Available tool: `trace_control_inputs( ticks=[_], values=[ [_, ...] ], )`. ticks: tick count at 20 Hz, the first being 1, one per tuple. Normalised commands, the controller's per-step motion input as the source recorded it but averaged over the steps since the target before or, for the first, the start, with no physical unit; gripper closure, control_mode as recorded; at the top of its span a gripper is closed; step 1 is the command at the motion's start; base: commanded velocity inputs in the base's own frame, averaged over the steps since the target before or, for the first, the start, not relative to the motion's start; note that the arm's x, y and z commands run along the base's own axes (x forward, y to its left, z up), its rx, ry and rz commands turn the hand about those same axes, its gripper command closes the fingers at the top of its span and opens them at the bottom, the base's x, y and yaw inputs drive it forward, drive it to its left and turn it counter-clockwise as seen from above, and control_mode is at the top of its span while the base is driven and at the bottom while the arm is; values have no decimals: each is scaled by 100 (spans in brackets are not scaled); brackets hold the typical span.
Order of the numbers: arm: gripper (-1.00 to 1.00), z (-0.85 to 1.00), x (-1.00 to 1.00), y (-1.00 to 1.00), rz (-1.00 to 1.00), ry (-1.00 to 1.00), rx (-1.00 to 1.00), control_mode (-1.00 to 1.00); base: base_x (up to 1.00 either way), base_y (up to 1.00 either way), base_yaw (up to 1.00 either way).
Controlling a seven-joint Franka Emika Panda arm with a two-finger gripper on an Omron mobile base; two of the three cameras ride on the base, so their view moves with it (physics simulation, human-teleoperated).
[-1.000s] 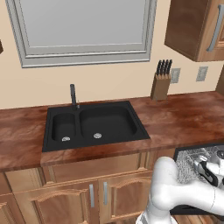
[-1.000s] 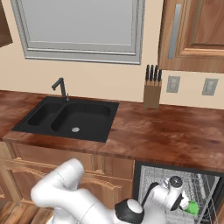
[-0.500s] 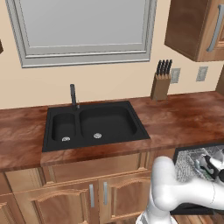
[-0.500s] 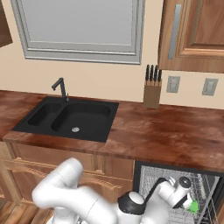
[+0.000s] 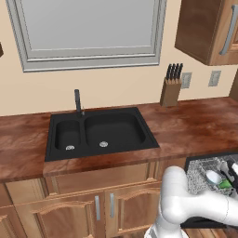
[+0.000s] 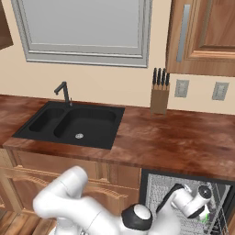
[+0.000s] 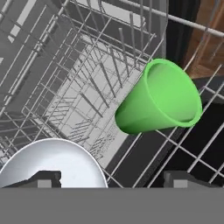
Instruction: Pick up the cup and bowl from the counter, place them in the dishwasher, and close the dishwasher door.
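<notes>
Green and tipped on its side, the cup is lying on the grey wire rack of the dishwasher, mouth turned toward the upper right of the hand view, with the white bowl sitting just beside it at the lower left. Both are resting inside the rack rather than on the table, which suggests the loading part of the job is done and only the door is waiting to be shut. The fingers are standing spread wide at the bottom of the hand view, pinching nothing, the cup lying free beyond them. In the right base view the gripper is hovering low over the rack at the lower right. Compared with a second ago, the hand is reaching further right, and the cup now appears released.
</notes>
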Motion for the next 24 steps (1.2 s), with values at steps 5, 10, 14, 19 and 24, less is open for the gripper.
trace_control_inputs(
  ticks=[5,10,14,19,24],
  values=[
    [-100,9,-47,0,0,-13,0,-100,0,0,0],
    [-100,20,-32,1,0,-7,0,-100,0,0,0],
    [-100,29,-9,13,0,-2,0,-100,0,0,0],
    [-100,23,-2,7,0,0,0,-100,0,0,0],
    [-100,16,-5,6,0,0,0,-100,0,0,0]
  ],
)
